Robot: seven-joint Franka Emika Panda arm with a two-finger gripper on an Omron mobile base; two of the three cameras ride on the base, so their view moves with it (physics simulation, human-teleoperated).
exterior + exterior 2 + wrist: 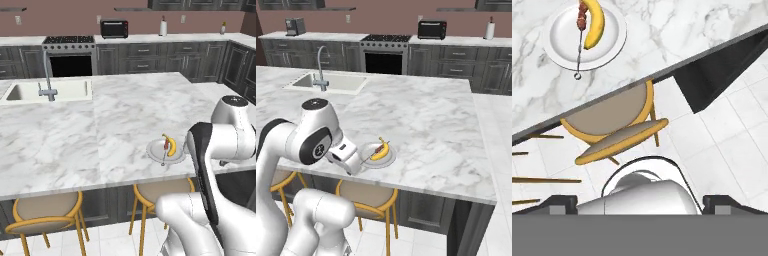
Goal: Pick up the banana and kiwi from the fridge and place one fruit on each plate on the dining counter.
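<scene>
Banana (594, 27) is laid on plate (559, 40) beside skewer (581, 35), near counter (75, 130) edge. Fingers (640, 202) are spread apart, nothing held. Plate could be knocked off if brushed during retreat.

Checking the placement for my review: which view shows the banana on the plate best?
The hand view: the banana lies large on the plate beside a skewer, seen from above. Both base views show it small; in the left one the arm stands close beside it.
</scene>
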